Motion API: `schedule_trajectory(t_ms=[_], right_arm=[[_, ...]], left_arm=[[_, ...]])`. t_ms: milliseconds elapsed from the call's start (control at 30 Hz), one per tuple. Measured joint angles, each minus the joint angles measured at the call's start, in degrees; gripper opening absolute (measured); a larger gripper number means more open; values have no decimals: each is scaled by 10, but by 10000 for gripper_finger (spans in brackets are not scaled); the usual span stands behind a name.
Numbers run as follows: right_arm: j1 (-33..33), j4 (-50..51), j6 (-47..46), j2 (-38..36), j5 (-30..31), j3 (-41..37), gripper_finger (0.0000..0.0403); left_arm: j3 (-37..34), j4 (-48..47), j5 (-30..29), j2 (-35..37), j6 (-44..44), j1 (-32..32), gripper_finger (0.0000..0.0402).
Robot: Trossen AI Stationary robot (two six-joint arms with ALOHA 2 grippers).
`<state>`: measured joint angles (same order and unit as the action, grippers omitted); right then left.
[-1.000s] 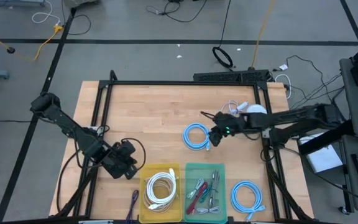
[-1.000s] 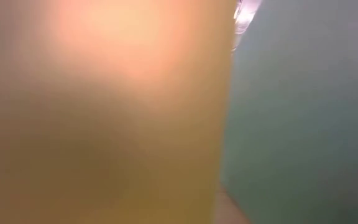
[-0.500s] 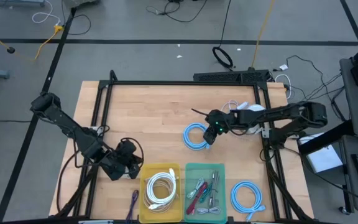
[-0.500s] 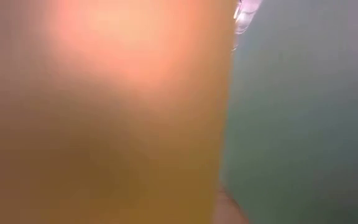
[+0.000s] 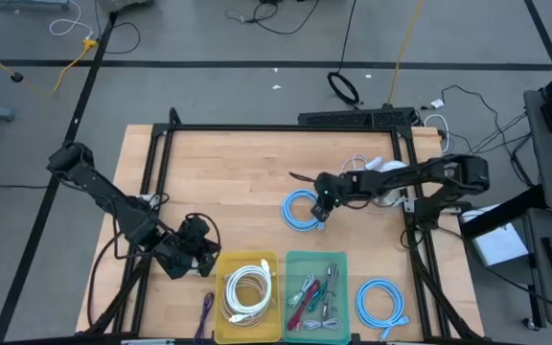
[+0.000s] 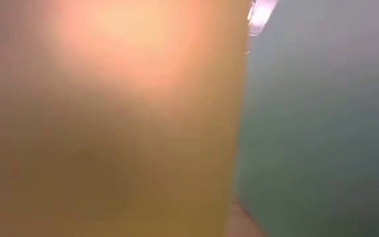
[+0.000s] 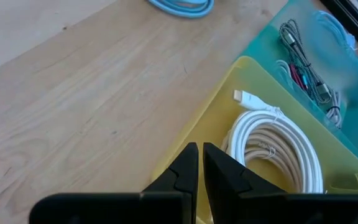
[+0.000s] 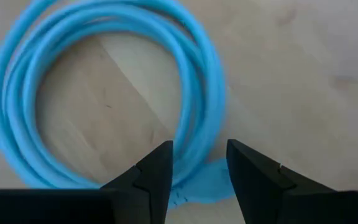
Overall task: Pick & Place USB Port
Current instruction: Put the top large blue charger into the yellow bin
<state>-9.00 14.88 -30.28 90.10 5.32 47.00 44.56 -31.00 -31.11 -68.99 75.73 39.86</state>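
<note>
A blue coiled USB cable [image 5: 300, 209] lies flat on the wooden table, right of its middle. My right gripper [image 5: 318, 215] hangs low over the coil's right side, open. In the right wrist view its fingers [image 8: 197, 158] stand on either side of the coil's strands [image 8: 204, 93], with a blue blob of the cable between the tips; touch cannot be told. My left gripper [image 5: 199, 257] is shut and empty beside the yellow bin [image 5: 220, 287], pointing at its far-left corner. A white coiled cable [image 7: 272, 143] lies in that bin.
A green bin [image 5: 290, 264] with several mixed cables stands right of the yellow one. A second blue coil [image 5: 381, 299] lies at the near right. A white cable [image 5: 377, 168] lies by the black frame [image 5: 286, 127] at the far right. The bin walls block the low view.
My right gripper has come down and toward the table's left, settling low over the right side of the blue coil. The coil has not moved.
</note>
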Motion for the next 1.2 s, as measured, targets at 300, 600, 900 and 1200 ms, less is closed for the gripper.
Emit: schedule_trajectory(t_ms=[300, 600, 900, 1200], right_arm=[[3, -127, -53, 66, -88, 2, 142], [8, -136, -89, 79, -111, 2, 17], [17, -253, -179, 14, -38, 19, 9], [40, -291, -201, -57, -39, 128, 9]], left_arm=[[0, -1, -3, 0, 2, 0, 26], [0, -1, -5, 0, 11, 0, 26], [0, -5, -21, 0, 29, 0, 26], [0, -82, 10, -29, 122, 2, 26]])
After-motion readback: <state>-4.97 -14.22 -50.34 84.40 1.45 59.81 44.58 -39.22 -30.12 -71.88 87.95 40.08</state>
